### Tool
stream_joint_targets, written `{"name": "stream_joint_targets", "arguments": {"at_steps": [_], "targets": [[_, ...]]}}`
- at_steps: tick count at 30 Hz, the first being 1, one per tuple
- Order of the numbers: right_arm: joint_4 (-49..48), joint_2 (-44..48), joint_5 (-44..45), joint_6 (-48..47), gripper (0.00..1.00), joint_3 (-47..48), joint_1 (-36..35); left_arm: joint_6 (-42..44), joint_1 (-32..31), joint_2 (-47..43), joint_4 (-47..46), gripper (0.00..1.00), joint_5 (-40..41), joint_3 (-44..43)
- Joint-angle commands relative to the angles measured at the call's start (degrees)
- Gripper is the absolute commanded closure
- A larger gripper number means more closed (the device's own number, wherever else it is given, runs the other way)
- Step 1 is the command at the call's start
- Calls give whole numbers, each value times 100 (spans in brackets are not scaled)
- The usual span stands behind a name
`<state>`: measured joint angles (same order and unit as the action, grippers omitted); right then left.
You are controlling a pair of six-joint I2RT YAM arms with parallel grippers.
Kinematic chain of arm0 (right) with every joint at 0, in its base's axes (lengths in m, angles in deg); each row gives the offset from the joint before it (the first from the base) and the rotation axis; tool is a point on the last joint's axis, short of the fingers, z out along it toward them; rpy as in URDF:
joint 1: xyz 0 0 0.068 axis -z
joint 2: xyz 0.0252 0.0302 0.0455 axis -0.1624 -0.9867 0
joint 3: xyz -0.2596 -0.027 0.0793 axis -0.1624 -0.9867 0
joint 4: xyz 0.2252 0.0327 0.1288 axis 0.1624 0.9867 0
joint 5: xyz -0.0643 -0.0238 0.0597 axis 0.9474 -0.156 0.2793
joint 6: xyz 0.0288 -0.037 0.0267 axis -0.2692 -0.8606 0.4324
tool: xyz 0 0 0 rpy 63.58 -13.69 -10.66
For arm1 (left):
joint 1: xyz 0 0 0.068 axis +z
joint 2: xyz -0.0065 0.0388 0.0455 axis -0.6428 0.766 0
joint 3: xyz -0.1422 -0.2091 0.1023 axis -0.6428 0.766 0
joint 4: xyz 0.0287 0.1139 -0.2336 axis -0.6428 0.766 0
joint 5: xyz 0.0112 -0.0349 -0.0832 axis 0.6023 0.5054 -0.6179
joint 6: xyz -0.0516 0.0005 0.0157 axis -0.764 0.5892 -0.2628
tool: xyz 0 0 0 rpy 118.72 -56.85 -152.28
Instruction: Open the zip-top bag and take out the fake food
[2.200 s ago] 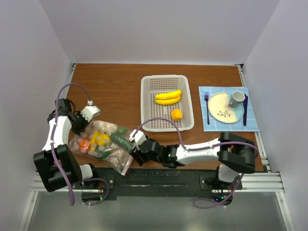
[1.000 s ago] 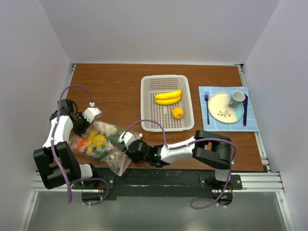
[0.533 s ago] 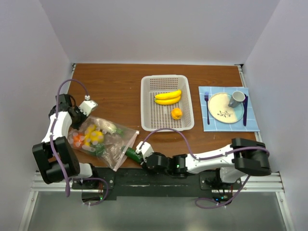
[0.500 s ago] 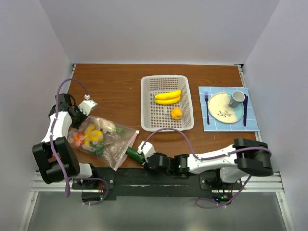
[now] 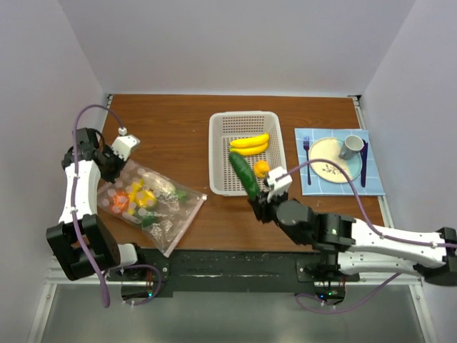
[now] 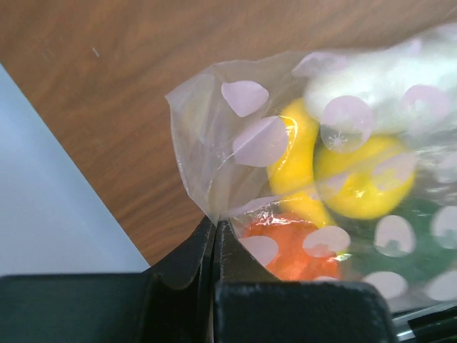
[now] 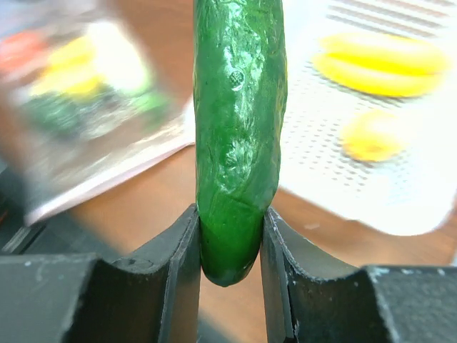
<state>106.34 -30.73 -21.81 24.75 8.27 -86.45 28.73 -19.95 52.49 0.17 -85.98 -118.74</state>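
The bag point(image 5: 163, 211) lies at 8 o'clock on the table point(image 5: 164, 128), with its pink strip facing 4 o'clock toward the arms' shared reach. The left gripper point(image 6: 215, 226) has its jaws pressed fully together on the bag's closed corner at the 11 o'clock end. This pinch probably anchors the pouch so that pulls at the mouth do not drag it, and it keeps the film taut. Through the dotted plastic show a tomato point(image 5: 120, 201), a lemon point(image 5: 147, 195), a white oval point(image 5: 163, 187) and something green point(image 5: 153, 220). Most of the food is therefore inside.

The right gripper point(image 7: 230, 239) clamps the cucumber point(image 5: 243, 174) by its lower end, with one jaw on each flank. Gripping the end leaves the long body free, and it points to 11 o'clock from the gripper. In the top view the cucumber's tip overlaps the left half of the basket point(image 5: 246, 115). The wrist view suggests it is held above the table rather than resting on it.

The basket sits at 12 o'clock from the table's middle and holds bananas point(image 5: 250, 144) and a round fruit point(image 5: 262, 168). It appears to be the drop spot, so the cucumber is probably on its way there. With the cucumber out, the zip must be open, and several items remain to fetch.
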Motion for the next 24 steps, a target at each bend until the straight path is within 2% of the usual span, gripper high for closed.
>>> {"name": "stream_joint_targets", "arguments": {"at_steps": [1,4,5,7,8,9,10,15,19,24], "targets": [[579,-1372,279,269,95,660,1345,-287,-37,-260,1011,100,-1128,-1071],[667,-2481,234,305,94,1099,1777,-287,-37,-304,1468,100,-1358,-1441],[676,-2918,225,305,84,1196,1891,-270,-37,-339,1635,100,-1385,-1502],[597,-3194,59,287,54,1416,1988,-191,-37,-400,1742,100,-1376,-1547],[571,-3308,32,270,23,1478,2049,-147,-45,-470,1707,100,-1359,-1495],[518,-3422,41,261,9,1565,2050,-138,-37,-488,1655,100,-1237,-1320],[509,-3458,58,278,1,1610,2050,-120,-37,-541,1489,100,-1148,-1205],[334,-3048,155,121,1,1707,2015,-173,-45,-594,601,100,-289,-239],[-79,-2581,129,-414,1,1479,1699,-155,-37,-542,-356,100,117,351],[-501,-2501,357,-811,1,1250,619,-261,-63,-190,-1061,100,469,861]]}}
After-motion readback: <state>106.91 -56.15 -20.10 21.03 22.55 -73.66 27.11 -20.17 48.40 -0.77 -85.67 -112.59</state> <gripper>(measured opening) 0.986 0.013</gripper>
